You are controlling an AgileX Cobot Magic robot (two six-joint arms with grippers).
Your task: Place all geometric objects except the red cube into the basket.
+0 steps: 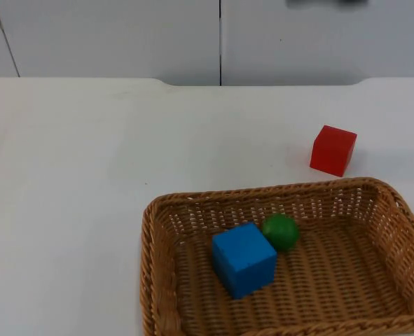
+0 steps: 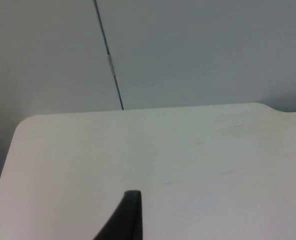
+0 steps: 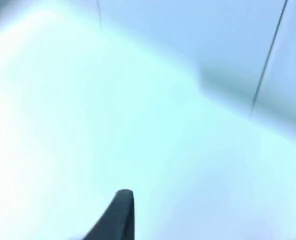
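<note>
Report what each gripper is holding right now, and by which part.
Nothing is held. The blue cube and green ball lie loose in the basket; the red cube sits on the table.

A: Basket [image 1: 166, 231] position?
B: Lower right of the top view, on the table [image 1: 73, 175], cut by the bottom edge.
A: Contents?
B: Cube [image 1: 244, 259] left of centre inside. Ball [image 1: 280, 232] touching its upper-right corner.
A: The other block [image 1: 332, 150]?
B: On the table, just behind the basket's far rim, toward the right. Wall [image 1: 122, 35] along the top.
</note>
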